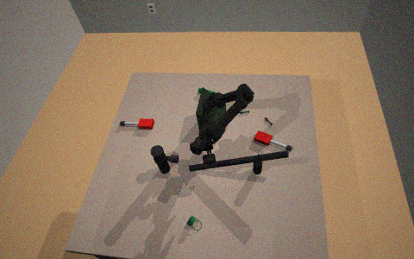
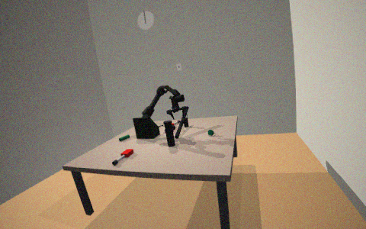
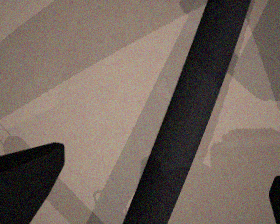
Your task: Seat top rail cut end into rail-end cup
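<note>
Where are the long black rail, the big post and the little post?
Rail [image 1: 232, 162] [image 2: 179, 129] [image 3: 188, 110]: top, exterior, wrist; along its length.
Big post [image 1: 164, 166] [image 2: 170, 137]: top, exterior; its side.
Little post [image 1: 257, 167]: top; its side.

1. Rail [image 1: 236, 161] [image 2: 180, 127] [image 3: 187, 112]: matt black, smooth, metal or plastic, can't tell which.
2. Screwdriver shafts: silvery, metal-looking; red handles [image 1: 146, 123] [image 2: 127, 153], plastic-looking.
3. Tabletop [image 1: 271, 224] [image 2: 152, 164] [image 3: 106, 90]: matt, smooth-looking, mat'l unclear.
4. Floor [image 1: 219, 52] [image 2: 296, 198]: matt, wood-coloured.
</note>
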